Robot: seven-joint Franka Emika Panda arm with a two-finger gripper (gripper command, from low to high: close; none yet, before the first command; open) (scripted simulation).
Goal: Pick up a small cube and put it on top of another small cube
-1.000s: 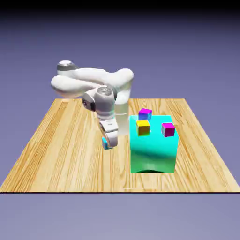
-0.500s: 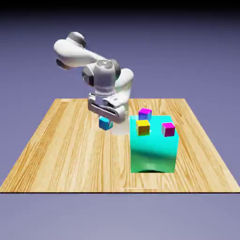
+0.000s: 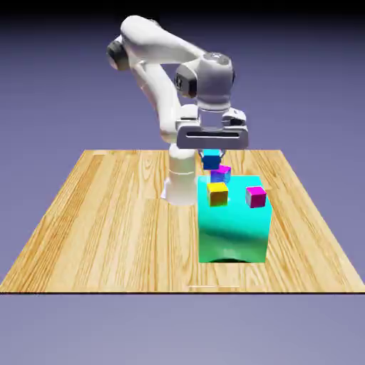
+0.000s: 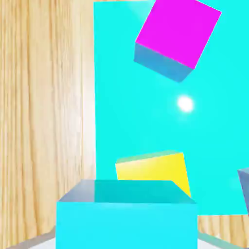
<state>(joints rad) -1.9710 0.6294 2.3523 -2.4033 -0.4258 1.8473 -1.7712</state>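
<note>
the gripper (image 3: 212, 151) hangs above the near part of the big teal block (image 3: 233, 228), its fingers pinching the small cyan-blue cube (image 3: 211, 161) between them; the cube is lifted clear of the counter (image 3: 107, 214) and sits in the air high above the block, nearly over the yellow-orange cube; in the hand view the held cyan-blue cube (image 4: 127, 214) fills the bottom edge and hides the fingertips, so only its top and near face show; beyond it lies the shiny teal top of the block (image 4: 146, 107) with a bright glint, and the wood of the counter (image 4: 44, 121) along one side; the magenta-topped cube (image 4: 177, 31) stands near the top of that view, its blue-violet side turned toward the camera; the yellow-orange cube (image 4: 155, 170) sits just past the held cube; in the exterior view the yellow-orange cube (image 3: 217, 193) rests on the block's top toward the near edge, and a pink-magenta cube (image 3: 255, 196) rests beside it toward the exterior view's right; all three small cubes stand apart from one another on the block.
</note>
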